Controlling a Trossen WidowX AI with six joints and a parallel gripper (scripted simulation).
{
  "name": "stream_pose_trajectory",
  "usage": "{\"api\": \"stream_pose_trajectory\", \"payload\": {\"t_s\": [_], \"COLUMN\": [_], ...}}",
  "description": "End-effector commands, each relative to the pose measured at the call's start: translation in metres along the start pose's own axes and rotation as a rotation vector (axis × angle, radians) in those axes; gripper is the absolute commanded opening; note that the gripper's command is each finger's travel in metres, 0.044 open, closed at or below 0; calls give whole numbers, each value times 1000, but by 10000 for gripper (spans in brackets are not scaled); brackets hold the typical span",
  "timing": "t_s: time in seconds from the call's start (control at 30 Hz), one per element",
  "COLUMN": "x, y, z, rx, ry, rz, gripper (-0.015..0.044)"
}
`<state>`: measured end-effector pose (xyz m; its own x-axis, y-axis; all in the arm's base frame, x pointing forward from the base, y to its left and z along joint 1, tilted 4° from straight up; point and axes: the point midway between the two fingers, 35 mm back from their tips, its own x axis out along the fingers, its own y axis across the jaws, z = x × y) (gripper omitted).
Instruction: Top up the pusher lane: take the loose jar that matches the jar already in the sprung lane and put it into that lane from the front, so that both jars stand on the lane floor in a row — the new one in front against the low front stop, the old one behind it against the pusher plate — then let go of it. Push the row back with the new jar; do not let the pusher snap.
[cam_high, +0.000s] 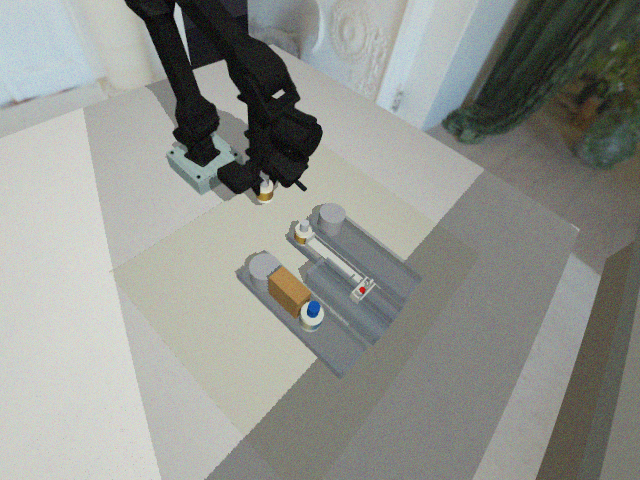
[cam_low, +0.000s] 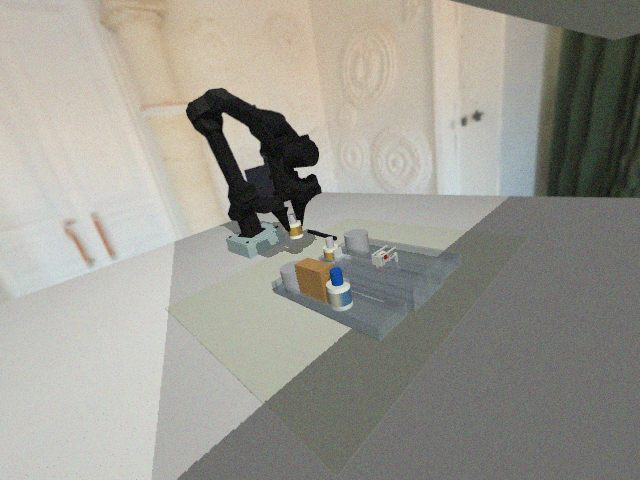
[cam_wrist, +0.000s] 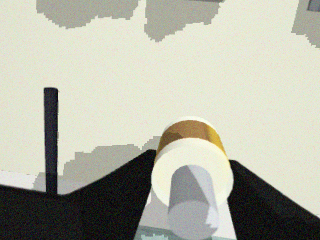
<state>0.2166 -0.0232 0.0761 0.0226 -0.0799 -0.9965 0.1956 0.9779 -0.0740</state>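
My gripper (cam_high: 265, 187) (cam_low: 295, 227) (cam_wrist: 190, 162) is shut on the loose jar (cam_high: 265, 195) (cam_low: 295, 231) (cam_wrist: 190, 131), white with an amber band and a grey cap. It holds the jar a little above the mat, on the robot's side of the lanes. A matching jar (cam_high: 302, 235) (cam_low: 329, 252) stands at the near-robot end of the sprung lane. Behind it a white pusher bar (cam_high: 337, 263) runs back to a white block with a red dot (cam_high: 362, 290) (cam_low: 385, 256). The low front stop is too small to make out.
A brown box (cam_high: 287, 290) (cam_low: 312, 279) and a blue-capped jar (cam_high: 311, 316) (cam_low: 339, 295) stand in a neighbouring lane, with a grey cylinder (cam_high: 262, 267) (cam_low: 289, 277) at its front. Another grey cylinder (cam_high: 331, 219) (cam_low: 356, 241) stands in the lane on the other side.
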Motion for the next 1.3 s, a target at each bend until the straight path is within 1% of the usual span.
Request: {"api": "stream_pose_trajectory", "payload": {"t_s": [0.0,0.13,0.3,0.97,1.13,1.27], "x": [-24,-44,-44,5,10,21], "y": [-2,-5,-5,10,10,10], "z": [-2,-7,-5,69,71,72], "rx": [-5,-4,-4,0,0,0], "ry": [-5,-6,-6,-13,-13,-13], "rz": [3,3,3,4,4,4], "gripper": [0,0,0,0,0,0]}}
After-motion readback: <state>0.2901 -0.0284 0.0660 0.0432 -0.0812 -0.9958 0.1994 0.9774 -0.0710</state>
